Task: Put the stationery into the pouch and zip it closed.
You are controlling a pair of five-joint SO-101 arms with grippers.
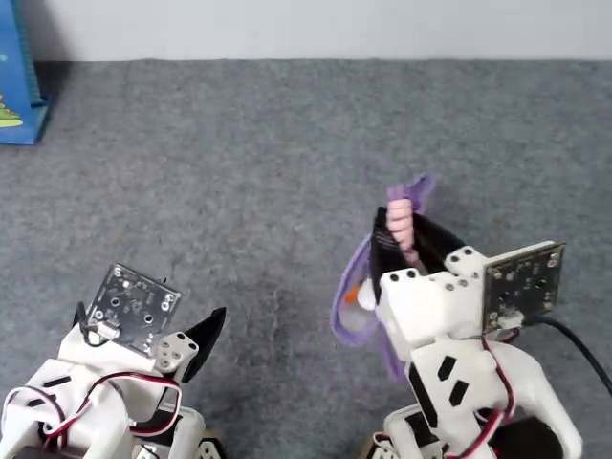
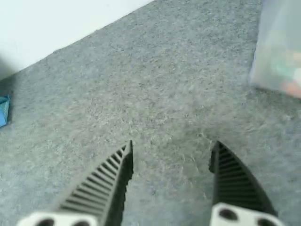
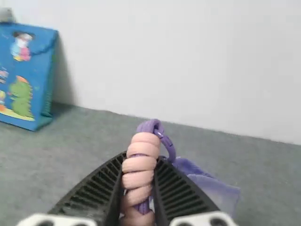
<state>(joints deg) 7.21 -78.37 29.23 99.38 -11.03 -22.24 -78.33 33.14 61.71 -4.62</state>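
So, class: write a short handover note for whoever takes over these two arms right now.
Left gripper: jaws open, empty, over the carpet.
Right gripper: jaws shut on the pink ribbed pull; the purple pouch hangs from it.
Done: the pouch is in hand.
Left: I cannot tell whether the zip is closed, so check that first.
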